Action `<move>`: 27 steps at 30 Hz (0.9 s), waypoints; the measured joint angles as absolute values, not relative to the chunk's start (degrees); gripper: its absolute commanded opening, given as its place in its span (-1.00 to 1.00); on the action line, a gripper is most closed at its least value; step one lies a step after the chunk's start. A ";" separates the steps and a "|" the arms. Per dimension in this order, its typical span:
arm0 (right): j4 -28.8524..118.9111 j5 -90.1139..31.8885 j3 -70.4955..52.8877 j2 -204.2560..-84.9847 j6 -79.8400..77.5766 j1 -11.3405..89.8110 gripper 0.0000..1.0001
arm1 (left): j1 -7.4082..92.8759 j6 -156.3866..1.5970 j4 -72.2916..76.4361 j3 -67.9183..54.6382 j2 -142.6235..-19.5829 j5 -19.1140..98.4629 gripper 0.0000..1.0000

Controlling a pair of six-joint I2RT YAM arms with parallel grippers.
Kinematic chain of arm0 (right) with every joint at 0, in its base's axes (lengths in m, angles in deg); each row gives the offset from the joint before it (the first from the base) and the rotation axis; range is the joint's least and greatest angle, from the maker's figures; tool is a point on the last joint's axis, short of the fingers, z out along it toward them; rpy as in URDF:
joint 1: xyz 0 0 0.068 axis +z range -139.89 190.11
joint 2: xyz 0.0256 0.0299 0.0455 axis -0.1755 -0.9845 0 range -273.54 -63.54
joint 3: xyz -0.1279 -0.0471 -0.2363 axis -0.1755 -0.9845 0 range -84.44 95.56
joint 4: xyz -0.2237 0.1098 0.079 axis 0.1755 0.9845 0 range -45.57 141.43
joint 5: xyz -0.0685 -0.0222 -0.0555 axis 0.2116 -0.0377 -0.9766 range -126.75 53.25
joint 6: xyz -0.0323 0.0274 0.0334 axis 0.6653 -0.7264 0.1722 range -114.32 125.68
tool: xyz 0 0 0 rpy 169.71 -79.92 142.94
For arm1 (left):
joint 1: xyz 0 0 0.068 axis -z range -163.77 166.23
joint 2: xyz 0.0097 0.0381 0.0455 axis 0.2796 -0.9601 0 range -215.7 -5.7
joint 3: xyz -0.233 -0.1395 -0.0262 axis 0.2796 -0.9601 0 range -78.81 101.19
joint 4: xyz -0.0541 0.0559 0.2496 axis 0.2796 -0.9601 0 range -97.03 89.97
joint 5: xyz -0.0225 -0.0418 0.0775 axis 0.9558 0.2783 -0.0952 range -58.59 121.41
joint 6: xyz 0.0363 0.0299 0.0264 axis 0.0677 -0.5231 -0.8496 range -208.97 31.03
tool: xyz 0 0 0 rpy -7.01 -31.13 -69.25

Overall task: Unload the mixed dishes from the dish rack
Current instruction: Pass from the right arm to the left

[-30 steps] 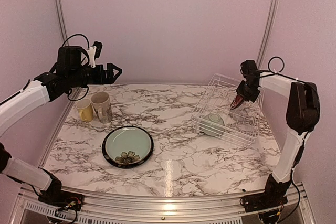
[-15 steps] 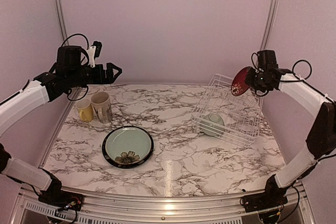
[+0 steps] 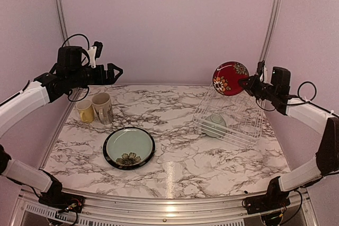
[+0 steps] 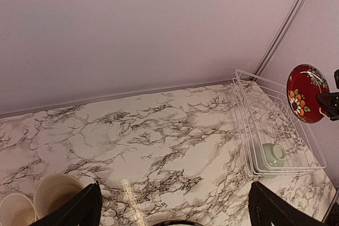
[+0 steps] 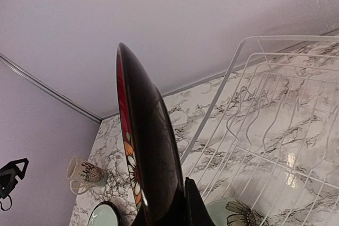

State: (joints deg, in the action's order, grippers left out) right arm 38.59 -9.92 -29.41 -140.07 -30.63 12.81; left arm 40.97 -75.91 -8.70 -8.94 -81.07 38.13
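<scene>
Left gripper (image 3: 114,72): fingers wide apart, empty, held high near the yellow mug (image 3: 85,110) and cream mug (image 3: 103,108).
Green plate (image 3: 128,147): on the table (image 3: 175,104).
Bowl (image 3: 215,125): inside the rack (image 3: 249,130).
Red plate (image 3: 230,78): in the air over the rack, rim pinched by the right gripper (image 3: 248,84).
Risk: the edge grip may slip on a swing, dropping the plate onto the bowl.

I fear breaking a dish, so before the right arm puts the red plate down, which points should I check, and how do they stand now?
1. Right gripper shut on the red plate rim: ok.
2. Red plate lifted clear of the dish rack: ok.
3. Bare table between the pale-green plate and the rack for landing: ok.
4. Left gripper open, far from the red plate: ok.
5. Grip firm enough against slipping: cannot tell.
</scene>
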 measured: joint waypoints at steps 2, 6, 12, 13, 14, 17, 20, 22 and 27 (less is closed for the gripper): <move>36.40 -7.26 -31.01 -140.12 -31.97 12.04 -1.00 | 41.16 -75.91 -8.68 -8.94 -81.07 37.94 0.98; 32.38 -2.73 -34.13 -139.81 -33.95 12.81 -1.00 | 41.93 -75.96 -8.65 -8.92 -81.31 37.96 0.98; 30.33 -0.37 -34.90 -139.70 -36.86 19.04 -1.00 | 43.26 -73.93 -9.46 -6.56 -84.66 39.86 0.96; 29.47 -0.15 -34.90 -139.85 -37.52 20.72 -1.00 | 43.39 -72.72 -9.29 -6.43 -84.92 40.63 0.94; 28.42 0.00 -34.90 -140.09 -37.93 22.51 -1.00 | 43.50 -70.95 -8.92 -6.47 -85.07 42.09 0.93; 25.87 0.24 -34.86 -141.54 -38.63 27.65 -1.00 | 43.98 -62.71 -2.99 -9.91 -84.61 47.14 0.87; 24.18 0.39 -34.24 -144.75 -39.09 31.50 -1.00 | 45.03 -52.83 6.97 -19.04 -83.02 51.07 0.86; 23.40 0.92 -33.19 -147.81 -39.66 33.83 -1.00 | 46.19 -46.32 14.03 -25.82 -82.60 53.06 0.86; 20.88 1.59 -30.62 -153.95 -41.54 38.99 -1.00 | 49.84 -36.11 23.87 -33.10 -83.32 55.69 0.86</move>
State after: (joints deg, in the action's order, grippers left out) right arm 20.88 1.59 -30.62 -153.95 -41.54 38.99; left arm 49.84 -36.11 23.87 -33.10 -83.32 55.69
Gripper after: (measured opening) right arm 0.090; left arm 0.930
